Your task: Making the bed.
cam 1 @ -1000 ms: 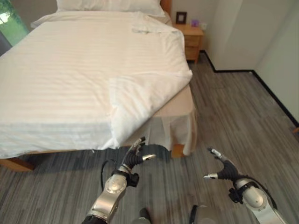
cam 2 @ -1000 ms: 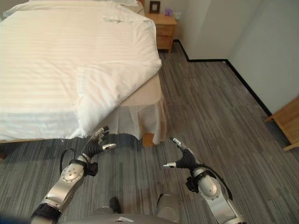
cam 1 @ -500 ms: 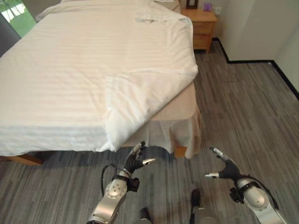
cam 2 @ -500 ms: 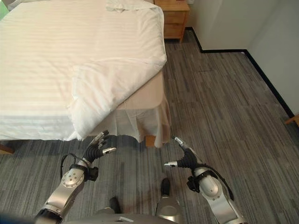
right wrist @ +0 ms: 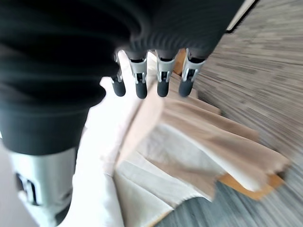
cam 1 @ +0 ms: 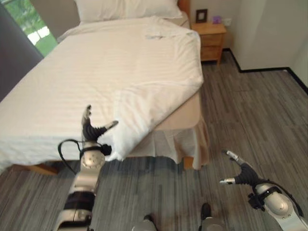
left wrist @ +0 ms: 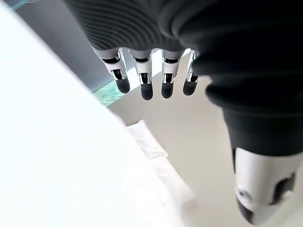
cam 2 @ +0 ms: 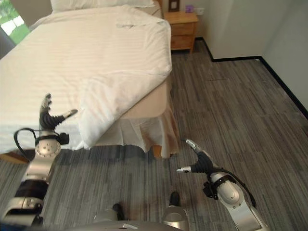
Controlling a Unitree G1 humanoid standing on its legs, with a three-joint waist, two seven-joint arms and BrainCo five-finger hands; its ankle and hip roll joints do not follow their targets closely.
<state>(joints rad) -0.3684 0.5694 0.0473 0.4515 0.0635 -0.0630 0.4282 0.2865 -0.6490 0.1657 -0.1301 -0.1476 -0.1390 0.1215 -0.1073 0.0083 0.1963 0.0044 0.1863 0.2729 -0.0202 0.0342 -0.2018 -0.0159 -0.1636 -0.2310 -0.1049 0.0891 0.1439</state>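
Observation:
A white striped duvet point(cam 1: 120, 67) covers the bed. Its foot corner point(cam 1: 139, 108) is folded back on itself and hangs over the edge, baring the beige mattress point(cam 1: 185, 113) and the bed skirt point(right wrist: 203, 142). My left hand point(cam 1: 91, 132) is raised beside the low tip of that folded corner, fingers point(left wrist: 147, 87) straight and apart from the cloth, holding nothing. My right hand point(cam 1: 240, 175) hangs low over the floor, right of the bed's corner, open and empty, with its fingers point(right wrist: 142, 85) pointing toward the bed.
A white pillow point(cam 1: 125, 7) lies at the head of the bed. A wooden nightstand point(cam 1: 211, 36) stands at the far right corner by the wall. Grey plank floor point(cam 1: 250, 110) runs along the bed's right side. A window point(cam 1: 33, 29) is at the far left.
My left hand has moved forward and slightly up beside the duvet's hanging corner. The camera has shifted, so more of the bed's head shows. The right hand has barely moved.

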